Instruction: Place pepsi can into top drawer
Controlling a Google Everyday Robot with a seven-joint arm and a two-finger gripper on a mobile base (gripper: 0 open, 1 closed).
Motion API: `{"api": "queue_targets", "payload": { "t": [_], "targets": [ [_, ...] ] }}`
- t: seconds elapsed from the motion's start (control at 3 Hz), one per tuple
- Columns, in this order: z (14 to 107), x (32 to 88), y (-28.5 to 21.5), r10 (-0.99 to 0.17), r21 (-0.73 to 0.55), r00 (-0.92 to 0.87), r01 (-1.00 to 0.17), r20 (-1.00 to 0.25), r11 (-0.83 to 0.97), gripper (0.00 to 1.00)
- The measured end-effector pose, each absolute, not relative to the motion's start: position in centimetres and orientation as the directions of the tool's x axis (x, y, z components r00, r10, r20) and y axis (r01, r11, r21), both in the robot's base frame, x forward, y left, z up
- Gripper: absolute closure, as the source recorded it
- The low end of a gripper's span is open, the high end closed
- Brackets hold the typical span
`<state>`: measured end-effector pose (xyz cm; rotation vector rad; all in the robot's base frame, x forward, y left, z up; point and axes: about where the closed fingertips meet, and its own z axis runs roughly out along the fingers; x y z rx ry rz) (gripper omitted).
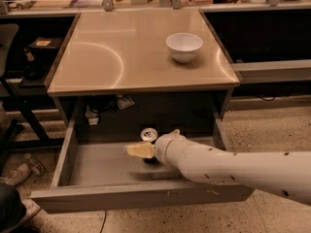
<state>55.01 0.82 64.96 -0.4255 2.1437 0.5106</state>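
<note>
You have the pepsi can (148, 135) standing upright inside the top drawer (97, 166), on its flat grey bottom, towards the far side and about midway between left and right. Its round silver top faces up. Most of its dark cylindrical body is hidden behind the gripper.

The gripper (142, 148) is down in the drawer on the near side of the can, right up against it as seen from here. A pale cream, blunt tip points left across the can's lower part. You cannot tell whether the jaws are apart, together or clamped on the can. Behind the gripper, the smooth white arm (233, 166), thick, rounded and dotted with small dark holes, runs in from the right over the drawer's front right corner.

The drawer is pulled well out. It is wide and shallow, with low grey side walls and a scuffed front panel nearest you.

Above it, the bench (121, 57) has a smooth, glossy tan top that catches curved reflections. A round white bowl (184, 46) sits on it, far and to the right. The floor (272, 115) is speckled beige.
</note>
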Motion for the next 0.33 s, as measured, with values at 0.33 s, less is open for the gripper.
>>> {"api": "queue_targets", "payload": {
  "t": [0.33],
  "targets": [
    [64.96, 55.01, 0.82, -0.116, 0.205, -0.565, -0.472, -0.817, 0.858, 0.0]
  ]
}}
